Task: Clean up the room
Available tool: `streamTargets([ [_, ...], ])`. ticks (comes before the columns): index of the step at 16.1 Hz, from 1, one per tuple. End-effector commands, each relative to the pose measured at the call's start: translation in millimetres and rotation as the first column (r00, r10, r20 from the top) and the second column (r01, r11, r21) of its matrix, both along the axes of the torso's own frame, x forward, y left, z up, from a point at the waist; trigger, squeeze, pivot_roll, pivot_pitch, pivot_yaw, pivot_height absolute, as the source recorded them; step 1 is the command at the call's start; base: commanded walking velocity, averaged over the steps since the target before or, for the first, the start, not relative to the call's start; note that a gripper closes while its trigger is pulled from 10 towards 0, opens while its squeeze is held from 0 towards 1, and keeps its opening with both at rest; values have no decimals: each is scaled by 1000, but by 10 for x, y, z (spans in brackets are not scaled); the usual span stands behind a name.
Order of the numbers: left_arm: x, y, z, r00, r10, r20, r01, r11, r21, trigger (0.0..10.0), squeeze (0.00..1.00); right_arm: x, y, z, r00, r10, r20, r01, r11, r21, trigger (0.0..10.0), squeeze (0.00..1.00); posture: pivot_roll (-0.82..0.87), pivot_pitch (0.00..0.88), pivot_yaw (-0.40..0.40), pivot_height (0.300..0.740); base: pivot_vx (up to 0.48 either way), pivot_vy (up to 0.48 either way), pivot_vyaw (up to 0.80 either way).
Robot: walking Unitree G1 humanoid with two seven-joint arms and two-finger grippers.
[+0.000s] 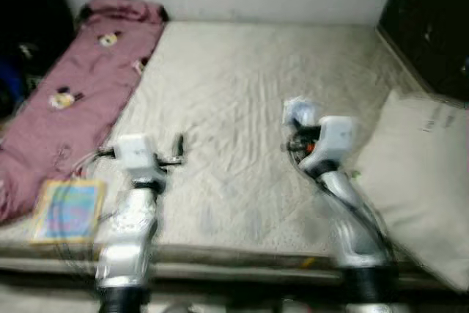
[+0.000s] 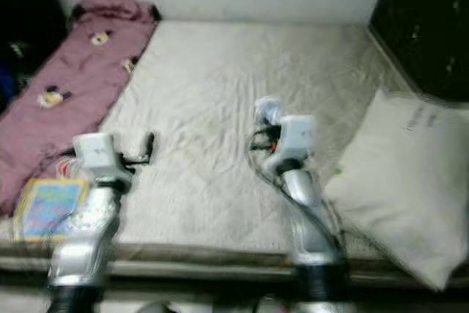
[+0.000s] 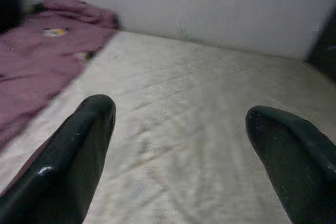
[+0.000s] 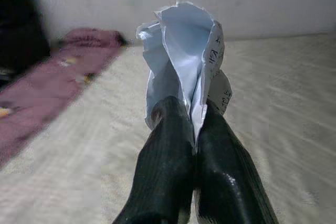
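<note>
White and pale blue, the crumpled paper [image 4: 184, 61] stands pinched between the two black fingers [image 4: 168, 166] of the right gripper [image 4: 194, 129], which are pressed together on its lower fold. Printed marks show on one edge of the sheet. In the head views the right gripper [image 1: 297, 119] holds this paper [image 1: 299, 113] up over the middle of the bed [image 1: 242, 100], above the cream quilted mattress cover, with the silver right arm bent beneath it.

The left gripper [image 3: 178, 124] is held out over the bed's left half with its fingers [image 3: 79, 150] spread wide apart and nothing between them; past them lie the mattress and the pale wall [image 3: 220, 3]. From the head views this gripper [image 1: 178, 148] sits near the edge of the pink blanket.

The pink blanket [image 1: 73, 100], printed with small cartoon figures, lies in a long rumpled strip along the bed's left side, running to the wall. A colourful square book [image 1: 67, 210] rests on the near left corner of the bed, just beside the blanket's near end. A cream pillow [image 1: 421, 174] lies tilted at the bed's right edge, below a dark cabinet [image 1: 429, 20]. The head views are slightly blurred.
</note>
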State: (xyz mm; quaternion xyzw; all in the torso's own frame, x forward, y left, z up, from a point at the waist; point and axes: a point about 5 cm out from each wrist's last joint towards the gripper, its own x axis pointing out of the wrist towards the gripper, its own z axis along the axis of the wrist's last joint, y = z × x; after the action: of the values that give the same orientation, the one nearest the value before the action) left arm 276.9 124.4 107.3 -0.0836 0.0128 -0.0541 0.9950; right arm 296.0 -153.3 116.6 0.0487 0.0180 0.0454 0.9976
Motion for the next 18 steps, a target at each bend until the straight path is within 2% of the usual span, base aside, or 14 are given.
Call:
streamTargets([
  [1,3,78,-5,999,35,-3,-35,999,-3,10000,0,21,124,45,999,37,19,-37,999,20,10000,0,-110,0,43,740,0,480,0],
  [7,29,59,40,999,23,29,-23,1000,-9,10000,0,24,149,15,998,68,11,-68,997,20,10000,0,-115,0,42,740,0,480,0],
  [11,27,45,33,999,22,24,-22,1000,-12,10000,0,19,161,-19,997,75,-3,-75,997,21,10000,0,-115,0,41,740,0,0,0],
  [14,30,29,35,1000,11,27,-10,1000,-19,10000,0,26,164,-23,997,83,-6,-82,996,14,10000,0,-115,0,37,740,0,332,0],
  [18,32,25,32,1000,11,23,-11,1000,-29,10000,0,26,171,-22,996,89,-6,-89,996,9,10000,0,-116,0,36,740,0,480,-800],
])
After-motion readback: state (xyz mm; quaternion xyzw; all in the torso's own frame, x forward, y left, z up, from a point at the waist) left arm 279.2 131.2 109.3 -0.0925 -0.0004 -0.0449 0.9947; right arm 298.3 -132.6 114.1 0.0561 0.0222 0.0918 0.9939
